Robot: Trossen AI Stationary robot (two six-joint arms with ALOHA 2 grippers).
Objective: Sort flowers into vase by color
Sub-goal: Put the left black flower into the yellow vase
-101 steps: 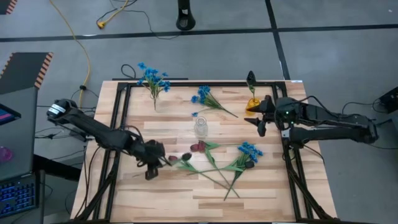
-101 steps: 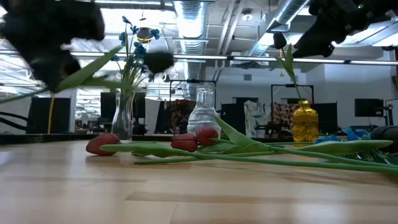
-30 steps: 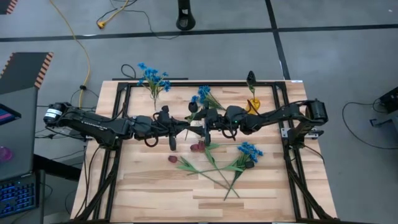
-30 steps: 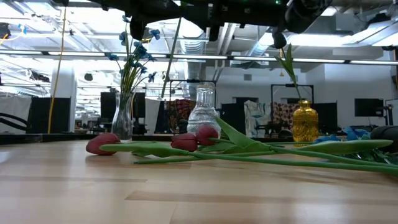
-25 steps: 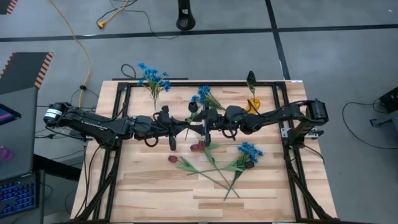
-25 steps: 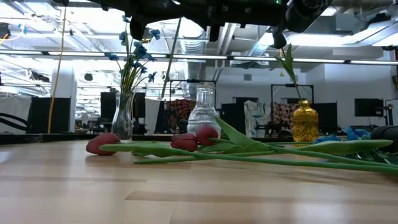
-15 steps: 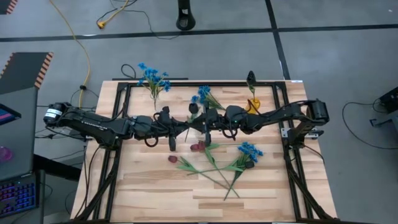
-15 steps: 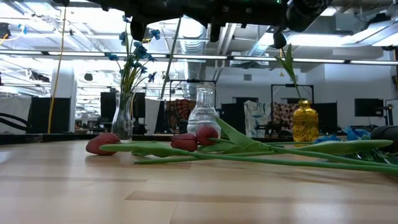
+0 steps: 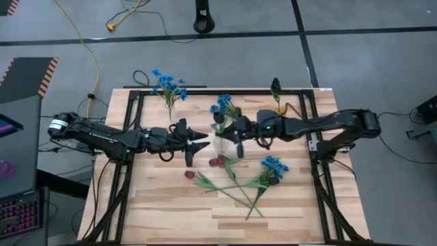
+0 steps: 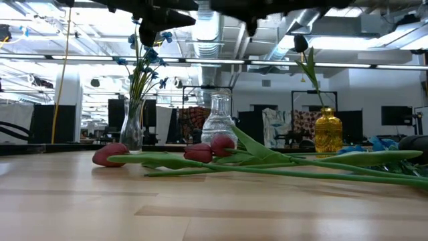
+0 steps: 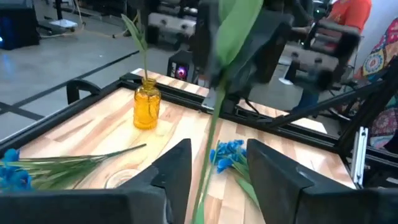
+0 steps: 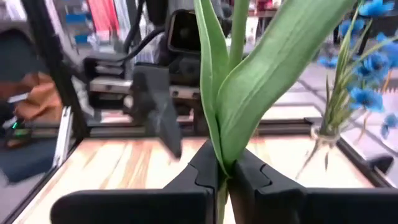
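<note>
Right pincer [image 9: 232, 131] hovered over mid-desk, above clear vase [image 10: 219, 125], clamped tight on a green stem [image 12: 224, 93] with broad leaves, seen in right wrist view. Stem also ran up between left pincer's fingers [image 11: 174, 171] in left wrist view, untouched by them.

Left pincer [image 9: 199, 140] just beside, toward left edge, fingers partly open, nothing held.

Blue sprigs [image 9: 167, 85] stood in glass vase [image 10: 132, 127] near far-left corner. Dark bud [image 9: 275, 86] stood in yellow vase [image 10: 328, 134] near far-right corner. Another blue sprig [image 9: 225, 106] lay flat near far edge, middle.

Red buds [image 10: 200, 152] on long stems lay on desk [image 9: 171, 205] just nearside of clear vase, one more red bud [image 9: 190, 175] toward left. Blue sprig [image 9: 273, 166] lay among those stems, toward right edge.
</note>
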